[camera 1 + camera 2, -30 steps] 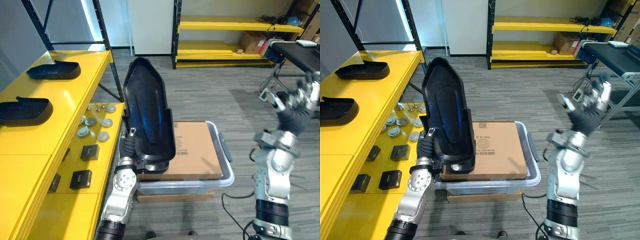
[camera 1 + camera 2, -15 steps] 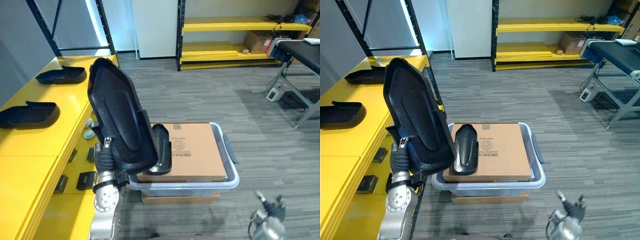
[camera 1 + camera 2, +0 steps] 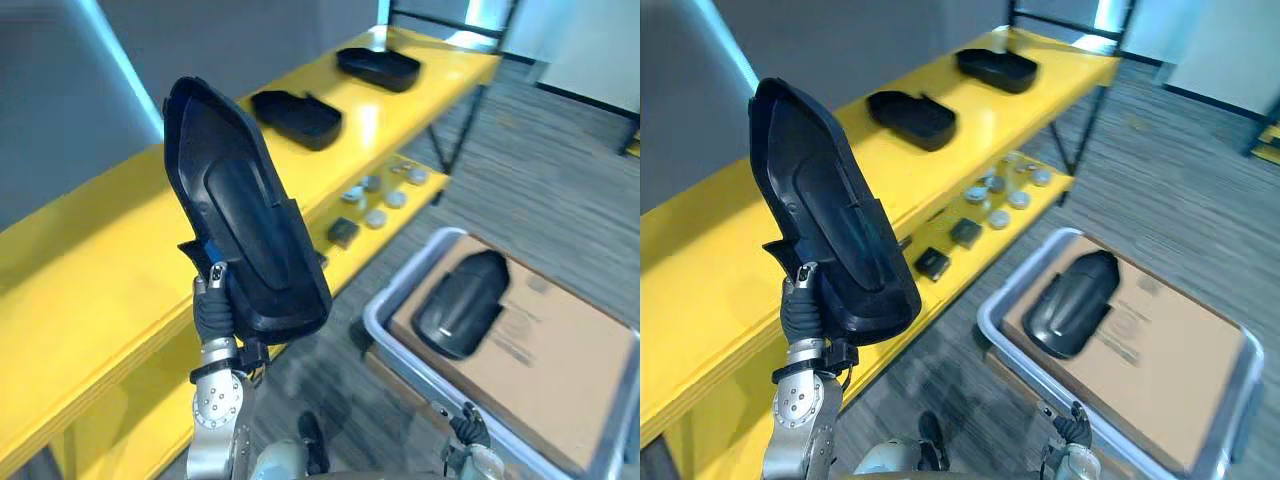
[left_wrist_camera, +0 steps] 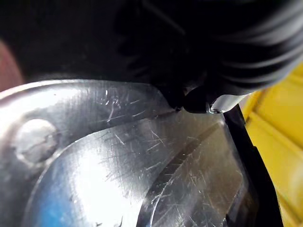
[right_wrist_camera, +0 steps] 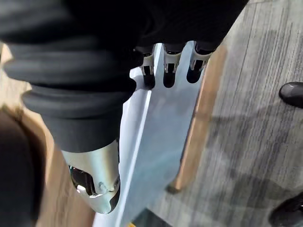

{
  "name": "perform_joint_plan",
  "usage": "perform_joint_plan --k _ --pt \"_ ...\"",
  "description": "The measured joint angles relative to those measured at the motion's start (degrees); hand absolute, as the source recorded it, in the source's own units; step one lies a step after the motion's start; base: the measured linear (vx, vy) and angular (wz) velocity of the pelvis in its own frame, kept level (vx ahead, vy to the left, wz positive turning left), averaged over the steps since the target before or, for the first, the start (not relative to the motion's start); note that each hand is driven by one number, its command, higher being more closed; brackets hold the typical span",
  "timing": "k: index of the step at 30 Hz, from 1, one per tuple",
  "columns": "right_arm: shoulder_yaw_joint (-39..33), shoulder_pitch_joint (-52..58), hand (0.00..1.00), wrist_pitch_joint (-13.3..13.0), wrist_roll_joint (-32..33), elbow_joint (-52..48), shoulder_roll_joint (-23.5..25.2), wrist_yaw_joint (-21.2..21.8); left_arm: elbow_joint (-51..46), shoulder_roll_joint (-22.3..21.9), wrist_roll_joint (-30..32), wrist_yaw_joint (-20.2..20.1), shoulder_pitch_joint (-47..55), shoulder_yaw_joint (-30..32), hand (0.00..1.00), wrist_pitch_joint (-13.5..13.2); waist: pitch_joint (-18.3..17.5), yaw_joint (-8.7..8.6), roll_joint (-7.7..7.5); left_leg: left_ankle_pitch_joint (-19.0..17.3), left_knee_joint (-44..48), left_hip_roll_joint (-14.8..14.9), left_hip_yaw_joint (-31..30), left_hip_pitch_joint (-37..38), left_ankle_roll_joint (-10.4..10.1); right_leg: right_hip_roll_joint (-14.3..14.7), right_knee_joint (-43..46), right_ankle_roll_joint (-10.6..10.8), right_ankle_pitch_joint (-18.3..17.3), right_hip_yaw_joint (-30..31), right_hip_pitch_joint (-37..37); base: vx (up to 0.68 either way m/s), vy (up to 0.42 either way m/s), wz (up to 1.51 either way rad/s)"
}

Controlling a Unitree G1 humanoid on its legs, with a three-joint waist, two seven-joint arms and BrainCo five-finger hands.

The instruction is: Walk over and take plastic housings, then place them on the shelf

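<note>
I hold a large black plastic housing (image 3: 240, 220) upright with my left hand (image 3: 212, 308), whose fingers are shut round its lower edge. It hangs in front of the long yellow shelf (image 3: 100, 250); the left wrist view shows its glossy inner face (image 4: 118, 179) right against the hand. Two more black housings (image 3: 296, 117) (image 3: 378, 68) lie further along the shelf top. A smaller black housing (image 3: 460, 305) lies on the cardboard box (image 3: 560, 340). My right hand (image 3: 467, 432) hangs low beside the tote, its fingers (image 5: 165, 71) straight and holding nothing.
The cardboard box sits in a grey tote (image 3: 985, 318) on the carpet to the right of the shelf. On the lower shelf level lie several round metal discs (image 3: 380, 200) and two small black blocks (image 3: 343, 232). A black upright post (image 3: 460, 130) stands at the shelf's far end.
The camera has swung left toward the yellow shelf. The large housing stays in my left hand. My right arm has dropped from raised to low beside the tote.
</note>
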Motion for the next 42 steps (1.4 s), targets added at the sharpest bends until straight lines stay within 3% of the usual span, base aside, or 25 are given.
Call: perform_joint_plan --k 3,4,5,6,7,10,12,15,17,19,22,25,34,42 --pt "-0.1 -1.7 0.0 0.4 -1.5 1.3 0.2 0.6 3.6 0.5 -0.5 -1.6 -1.3 -1.8 1.0 0.6 -0.1 -0.26 -0.38 -1.4 -0.4 -3.4 -2.5 1.2 1.1 -3.6 3.9 -0.4 0.4 -1.2 1.8 0.13 0.127 0.55" --pt "-0.1 -2.3 0.0 0.8 -1.6 1.5 0.1 0.6 3.7 0.5 -0.4 -2.0 -1.4 -3.2 1.0 0.6 -0.2 -0.33 -0.11 -2.0 -0.2 -4.3 -4.5 1.8 1.6 -5.7 9.0 -3.4 1.2 0.2 1.1 0.18 0.167 0.71" --pt "0.0 -2.6 0.0 0.9 -1.7 1.6 0.0 0.6 4.1 0.8 -0.4 -2.4 -1.5 -4.7 1.0 0.6 -0.5 -0.51 0.62 -2.8 -0.7 -4.3 -6.4 3.1 1.0 -6.9 16.3 -8.3 2.3 6.8 -1.9 0.17 0.138 0.67" --pt "0.4 -2.7 0.0 0.9 -1.7 1.7 0.2 0.8 4.6 1.1 -0.4 -2.4 -2.0 -5.3 1.0 0.6 -0.5 -0.61 0.77 -3.0 -0.9 -4.2 -7.6 3.7 0.8 -6.0 18.7 -8.4 1.0 12.1 -3.7 0.18 0.118 0.79" --pt "1.7 -2.9 0.0 1.0 -2.1 2.1 0.2 1.3 5.9 2.3 -0.3 -2.4 -3.2 -5.5 1.0 0.6 -0.5 -0.89 0.72 -3.0 -1.9 -4.2 -9.8 5.4 0.8 -2.6 21.1 -7.0 -2.8 21.3 -6.6 0.17 0.076 0.65" --pt "2.6 -3.6 0.0 1.0 -2.7 2.6 0.0 1.7 8.7 3.2 -0.1 -1.4 -3.9 -4.0 1.0 0.5 -0.6 -1.94 0.62 -2.9 -3.8 -4.7 -13.3 9.3 0.5 4.4 19.0 -5.9 -7.7 34.5 -14.1 0.17 0.039 0.68" --pt "2.7 -3.1 0.0 1.0 -2.7 2.4 0.0 1.7 9.9 3.2 -0.1 -1.0 -3.8 -4.3 1.0 0.5 -0.6 -2.94 0.51 -2.9 -3.0 -4.9 -16.4 10.4 0.3 9.1 15.5 -5.2 -8.2 42.9 -18.5 0.21 -0.022 0.93" --pt "3.8 -1.9 0.0 1.1 -2.7 2.2 -0.1 1.6 10.0 3.2 0.1 -0.9 -3.7 -5.1 1.0 0.5 -0.9 -3.27 -0.21 -3.8 -1.1 -5.2 -19.6 10.8 -1.2 12.2 9.8 -4.0 -6.0 50.2 -20.8 0.17 -0.105 0.95" --pt "4.4 0.3 0.0 1.2 -2.7 1.9 1.3 1.7 10.0 3.1 0.7 -0.9 -3.6 -5.3 1.0 0.4 -2.7 -2.75 -3.23 -6.4 1.0 -6.2 -21.2 10.7 -3.4 10.5 5.8 -4.4 2.3 49.9 -20.3 0.17 -0.222 0.85" --pt "4.4 0.8 0.0 1.3 -2.7 0.7 0.9 1.7 9.9 1.9 1.3 -1.1 -3.5 -6.0 1.0 0.5 -3.0 -2.34 -1.64 -8.5 3.5 -3.1 -21.6 10.4 -5.0 12.2 3.5 -5.1 2.4 46.4 -17.5 0.17 -0.23 0.54" --pt "4.5 1.3 0.0 1.2 -3.1 -0.5 0.8 1.7 9.7 0.8 1.6 -1.3 -3.7 -7.3 1.0 0.4 -3.8 -1.73 -0.05 -7.6 2.8 0.8 -19.8 10.9 -6.6 14.5 -1.1 -7.0 3.7 43.3 -14.8 0.13 -0.203 0.34" --pt "4.5 1.3 0.0 1.2 -3.7 -1.6 0.9 1.8 9.7 0.1 1.7 -1.6 -3.6 -7.5 1.0 0.4 -3.9 -1.6 -0.02 -6.2 0.4 1.9 -19.6 13.0 -8.1 15.9 -3.2 -7.6 4.2 42.6 -12.5 0.1 -0.126 0.07" --pt "5.2 2.5 0.0 0.8 -6.0 -2.1 1.0 1.9 10.2 0.1 4.4 -0.6 -4.0 -7.1 1.0 1.6 -5.0 -1.63 -0.93 -4.0 -3.3 1.5 -19.3 14.2 -7.6 16.6 -11.2 -7.4 8.5 42.7 -9.4 0.0 0.004 -0.01" --pt "8.7 2.1 0.0 0.8 -8.2 -1.9 0.7 3.1 26.3 1.1 6.4 4.2 -16.3 -2.2 1.0 4.7 -5.2 -2.18 -1.05 1.0 -10.9 0.1 -19.3 16.2 -7.6 16.8 -18.2 -7.1 13.1 42.7 -7.8 -0.09 -0.006 0.01"
